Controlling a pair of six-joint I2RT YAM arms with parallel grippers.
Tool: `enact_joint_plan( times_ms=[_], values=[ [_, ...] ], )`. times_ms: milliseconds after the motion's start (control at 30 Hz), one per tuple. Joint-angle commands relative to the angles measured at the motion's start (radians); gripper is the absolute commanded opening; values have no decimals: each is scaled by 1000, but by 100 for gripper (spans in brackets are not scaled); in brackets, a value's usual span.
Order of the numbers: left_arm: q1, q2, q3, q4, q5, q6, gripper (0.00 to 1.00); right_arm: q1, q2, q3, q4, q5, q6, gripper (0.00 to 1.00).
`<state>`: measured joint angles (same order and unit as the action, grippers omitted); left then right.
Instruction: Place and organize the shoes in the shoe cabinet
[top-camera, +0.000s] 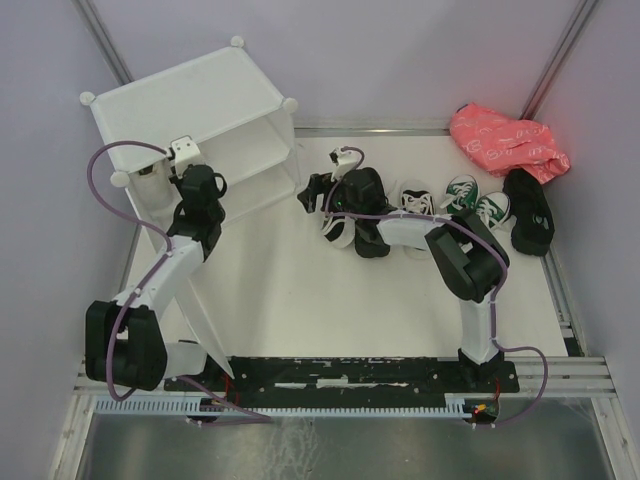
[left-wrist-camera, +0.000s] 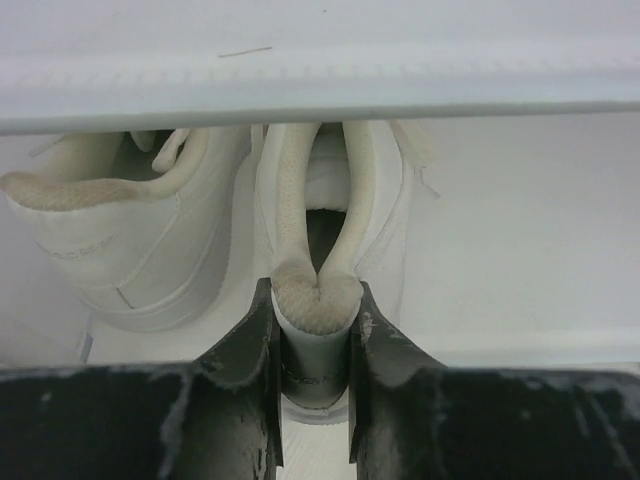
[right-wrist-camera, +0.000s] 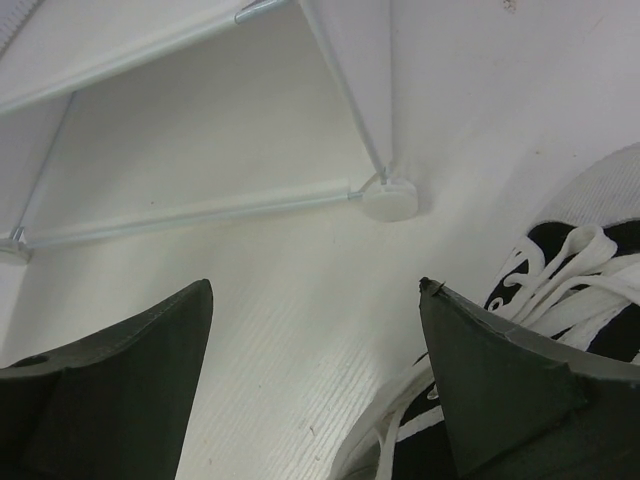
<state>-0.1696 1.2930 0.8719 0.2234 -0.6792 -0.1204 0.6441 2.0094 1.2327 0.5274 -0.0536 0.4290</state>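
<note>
The white shoe cabinet (top-camera: 190, 95) stands at the back left. My left gripper (top-camera: 181, 163) reaches into it. In the left wrist view the left gripper (left-wrist-camera: 315, 295) is shut on the heel of a white sneaker (left-wrist-camera: 345, 190), which rests on the cabinet's upper shelf beside its mate (left-wrist-camera: 130, 240), under a cabinet panel (left-wrist-camera: 320, 80). My right gripper (top-camera: 312, 192) is open and empty near the cabinet's front corner, over black sneakers with white laces (top-camera: 372, 240). In the right wrist view the right gripper (right-wrist-camera: 315, 290) has wide jaws, with a black sneaker (right-wrist-camera: 580, 270) at its right finger.
Green sneakers (top-camera: 475, 198) and plain black shoes (top-camera: 528, 208) lie at the back right, with another laced sneaker (top-camera: 415, 200) beside them. A pink bag (top-camera: 505, 140) sits behind them. A round cabinet knob (right-wrist-camera: 390, 198) and the shelf rails lie ahead of the right gripper.
</note>
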Motion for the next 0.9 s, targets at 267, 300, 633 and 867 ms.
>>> enact_joint_plan(
  times_ms=[267, 300, 633, 867],
  values=[
    [3, -71, -28, 319, 99, 158, 3, -12, 37, 37, 89, -52, 59, 87],
    [2, -76, -24, 334, 99, 178, 3, -11, 37, 37, 89, -52, 61, 87],
    [4, -25, 4, 482, 121, 297, 3, -12, 58, 50, 84, -64, 75, 85],
    [8, 61, -18, 505, 41, 281, 3, -13, 71, 64, 67, -86, 64, 85]
  ],
)
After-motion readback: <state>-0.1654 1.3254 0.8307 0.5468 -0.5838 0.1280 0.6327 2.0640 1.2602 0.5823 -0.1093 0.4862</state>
